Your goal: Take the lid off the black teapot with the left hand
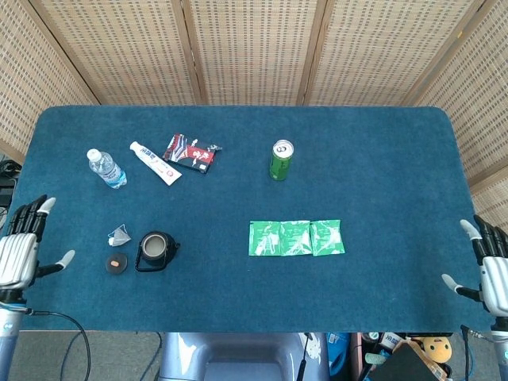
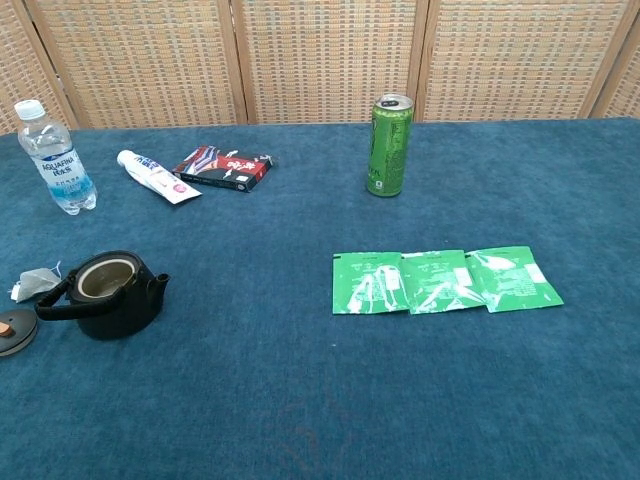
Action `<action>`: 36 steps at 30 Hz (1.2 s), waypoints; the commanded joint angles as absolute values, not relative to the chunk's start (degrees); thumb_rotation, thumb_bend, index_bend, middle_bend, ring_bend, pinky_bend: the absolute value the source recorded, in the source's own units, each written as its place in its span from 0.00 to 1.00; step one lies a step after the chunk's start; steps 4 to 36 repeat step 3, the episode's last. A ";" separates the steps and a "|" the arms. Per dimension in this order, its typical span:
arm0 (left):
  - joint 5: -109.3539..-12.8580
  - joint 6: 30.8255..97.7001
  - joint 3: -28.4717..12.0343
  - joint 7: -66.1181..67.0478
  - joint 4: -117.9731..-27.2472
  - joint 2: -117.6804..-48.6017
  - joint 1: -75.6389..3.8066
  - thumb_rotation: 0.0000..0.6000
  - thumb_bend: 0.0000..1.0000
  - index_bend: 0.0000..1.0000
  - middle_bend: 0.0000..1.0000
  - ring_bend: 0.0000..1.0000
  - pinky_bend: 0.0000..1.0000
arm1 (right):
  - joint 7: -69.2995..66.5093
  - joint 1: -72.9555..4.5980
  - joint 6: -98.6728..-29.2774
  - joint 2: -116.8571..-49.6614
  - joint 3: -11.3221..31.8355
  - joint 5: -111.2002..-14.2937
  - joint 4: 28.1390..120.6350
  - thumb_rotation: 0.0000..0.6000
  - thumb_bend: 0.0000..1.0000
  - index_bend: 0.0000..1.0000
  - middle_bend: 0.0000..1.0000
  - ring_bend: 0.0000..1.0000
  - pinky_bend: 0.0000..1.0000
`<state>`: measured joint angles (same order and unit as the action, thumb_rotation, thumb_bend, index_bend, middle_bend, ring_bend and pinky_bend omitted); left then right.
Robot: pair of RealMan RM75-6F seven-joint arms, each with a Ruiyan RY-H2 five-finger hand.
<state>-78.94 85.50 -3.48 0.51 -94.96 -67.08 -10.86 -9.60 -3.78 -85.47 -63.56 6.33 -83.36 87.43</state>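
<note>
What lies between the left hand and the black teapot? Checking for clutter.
In the head view, the lid lies between the left hand and black teapot.

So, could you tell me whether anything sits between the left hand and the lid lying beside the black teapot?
Nothing visible does. The left hand is open at the table's left edge, and only bare blue cloth lies between it and the lid. The black teapot and tea bag sit beyond that path.

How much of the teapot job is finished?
It looks finished. The black teapot stands open, and its lid lies on the blue table just beside it. The left robot hand is open at the table's edge, apart from the lid and holding nothing. The right robot hand is open too. Nothing seems left to do.
</note>
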 commanded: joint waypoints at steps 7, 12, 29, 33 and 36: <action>-80.64 84.96 -3.07 1.07 -94.49 -67.18 -10.08 1.00 0.24 0.00 0.00 0.00 0.00 | -9.19 -3.66 -85.85 -63.61 6.34 -83.51 87.53 1.00 0.00 0.00 0.00 0.00 0.00; -80.64 84.96 -3.07 1.07 -94.49 -67.18 -10.08 1.00 0.24 0.00 0.00 0.00 0.00 | -9.19 -3.66 -85.85 -63.61 6.34 -83.51 87.53 1.00 0.00 0.00 0.00 0.00 0.00; -80.64 84.96 -3.07 1.07 -94.49 -67.18 -10.08 1.00 0.24 0.00 0.00 0.00 0.00 | -9.19 -3.66 -85.85 -63.61 6.34 -83.51 87.53 1.00 0.00 0.00 0.00 0.00 0.00; -80.64 84.96 -3.07 1.07 -94.49 -67.18 -10.08 1.00 0.24 0.00 0.00 0.00 0.00 | -9.19 -3.66 -85.85 -63.61 6.34 -83.51 87.53 1.00 0.00 0.00 0.00 0.00 0.00; -80.64 84.96 -3.07 1.07 -94.49 -67.18 -10.08 1.00 0.24 0.00 0.00 0.00 0.00 | -9.19 -3.66 -85.85 -63.61 6.34 -83.51 87.53 1.00 0.00 0.00 0.00 0.00 0.00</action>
